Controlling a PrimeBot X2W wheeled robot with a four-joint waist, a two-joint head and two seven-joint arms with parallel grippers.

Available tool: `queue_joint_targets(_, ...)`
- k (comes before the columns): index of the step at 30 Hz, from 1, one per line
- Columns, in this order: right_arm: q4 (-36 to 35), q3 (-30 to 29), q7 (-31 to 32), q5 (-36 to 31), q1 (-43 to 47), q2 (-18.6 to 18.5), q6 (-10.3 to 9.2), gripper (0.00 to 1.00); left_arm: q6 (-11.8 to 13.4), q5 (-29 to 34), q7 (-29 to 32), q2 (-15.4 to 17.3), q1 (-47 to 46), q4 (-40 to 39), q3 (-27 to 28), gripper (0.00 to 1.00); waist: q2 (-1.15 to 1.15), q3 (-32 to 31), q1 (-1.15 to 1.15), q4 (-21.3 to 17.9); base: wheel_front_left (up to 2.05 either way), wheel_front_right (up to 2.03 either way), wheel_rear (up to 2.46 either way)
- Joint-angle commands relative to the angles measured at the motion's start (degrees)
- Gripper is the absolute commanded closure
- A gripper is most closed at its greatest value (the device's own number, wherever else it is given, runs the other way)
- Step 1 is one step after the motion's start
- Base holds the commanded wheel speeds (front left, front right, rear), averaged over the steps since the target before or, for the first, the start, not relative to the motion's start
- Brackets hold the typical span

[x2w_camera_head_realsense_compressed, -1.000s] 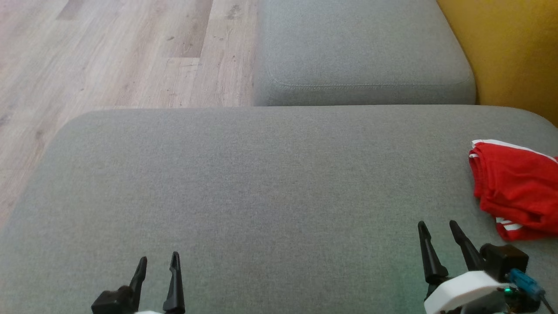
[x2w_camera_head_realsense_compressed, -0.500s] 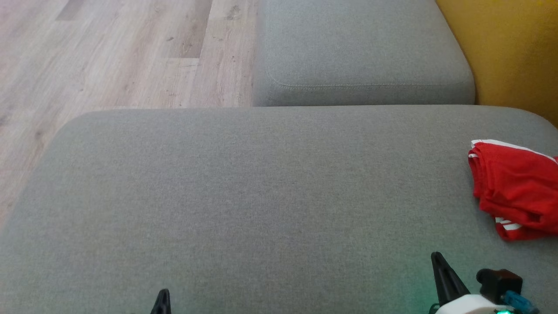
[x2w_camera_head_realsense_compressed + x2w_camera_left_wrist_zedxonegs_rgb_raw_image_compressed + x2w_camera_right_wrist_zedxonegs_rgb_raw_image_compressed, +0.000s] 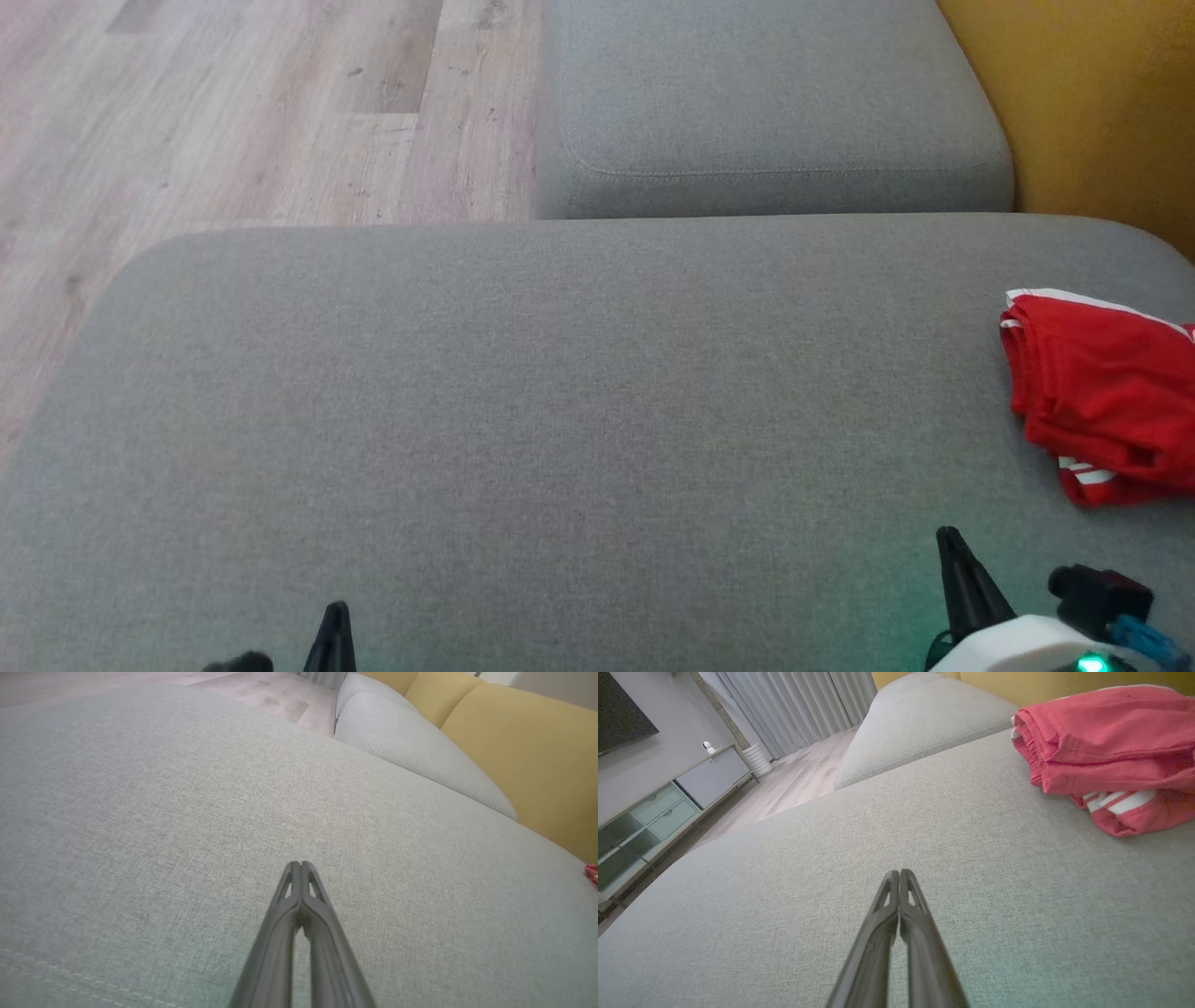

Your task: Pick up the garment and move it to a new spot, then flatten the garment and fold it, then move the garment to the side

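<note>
We see a broad grey sofa cushion (image 3: 560, 392) spreading across most of the head view. Beyond it a pale wooden floor (image 3: 233, 103) lies at the upper left, and a second, smaller grey cushion (image 3: 766, 93) butts against the far edge of the big one. A yellow backrest (image 3: 1092, 103) rises at the upper right. In the right wrist view a low cabinet (image 3: 668, 807) with drawers stands against the wall, with grey curtains (image 3: 798, 704) past it. The garment (image 3: 1102, 392), red with white stripes, lies in a folded bundle on the big cushion at its right edge, near the backrest. The right jaws are closed on nothing, their dark fingers (image 3: 920, 938) pressed together low over the cushion, near the garment but apart from it. The left jaws are closed and empty as well, their fingers (image 3: 280, 933) tip to tip above the cushion, well apart from the garment.
</note>
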Motion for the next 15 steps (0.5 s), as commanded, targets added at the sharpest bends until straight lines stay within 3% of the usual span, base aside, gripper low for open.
queue_joint_targets(1,-2.0,-0.4,0.1,1.5,-3.2,-0.1,0.07,1.00,-0.4,-0.8,0.3,0.2,-3.3,-1.5,1.7,1.00,0.00,0.1,0.00,0.0,0.00,0.00,0.00)
queue_joint_targets(15,-2.0,-1.3,1.1,10.6,-4.8,-0.1,0.11,1.00,-2.9,-6.7,2.4,-1.4,-4.6,-1.6,5.9,1.00,0.00,0.9,0.00,-0.6,0.00,0.00,0.00)
